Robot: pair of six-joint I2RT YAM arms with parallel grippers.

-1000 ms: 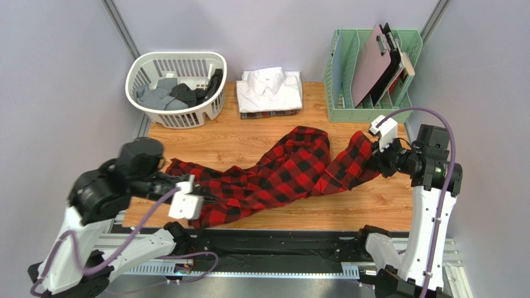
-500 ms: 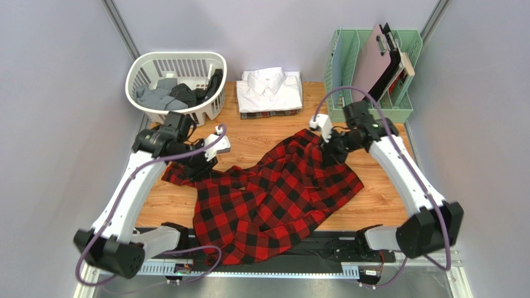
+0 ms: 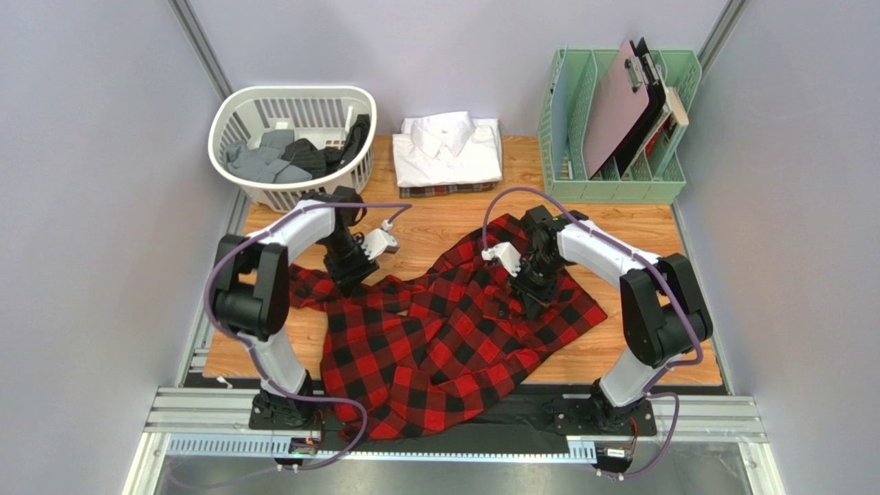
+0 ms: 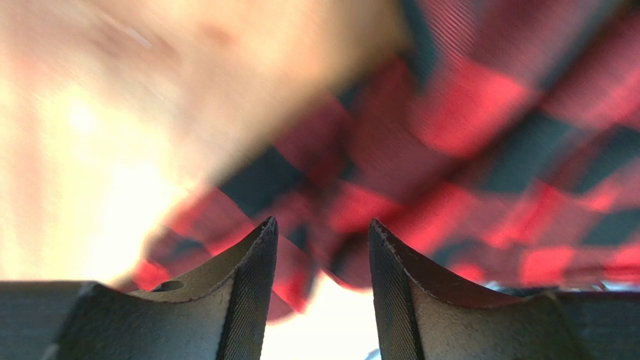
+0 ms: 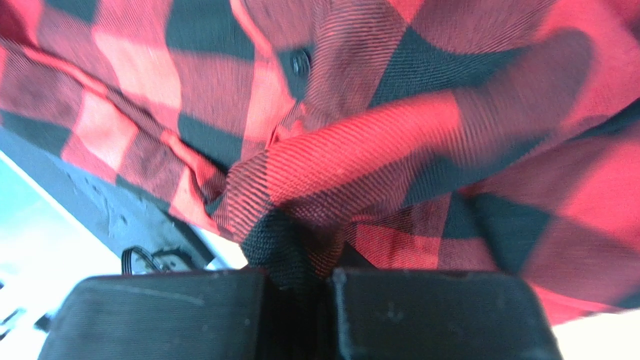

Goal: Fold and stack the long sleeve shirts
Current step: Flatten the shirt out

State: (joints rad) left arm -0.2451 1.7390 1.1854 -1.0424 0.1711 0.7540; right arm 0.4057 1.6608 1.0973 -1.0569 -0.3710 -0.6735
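Wood-topped table (image 3: 439, 219) between grey walls, white laundry basket (image 3: 263, 186) at 11 o'clock, green file rack (image 3: 620, 191) at 1 o'clock. Sprawled unfolded across the middle and spilling over the near edge at 6 o'clock: red-and-black checked flannel shirt (image 3: 434, 340). At 12 o'clock, folded white shirt (image 3: 449, 150) stacked on a folded dark plaid shirt (image 3: 444, 190).

Left gripper (image 4: 321, 225) spread apart just over the flannel's 9 o'clock edge, nothing pinched. Right gripper (image 5: 329, 274) pressed together on a raised ridge of flannel toward 3 o'clock.

Probably soft, light and limp, apt to bunch and drag on the wood rather than slide flat. Best taken at shoulders, cuffs or hem corners, pinching a firm seam rather than loose mid-panel cloth.

No brand, label or legible writing to be made out anywhere.
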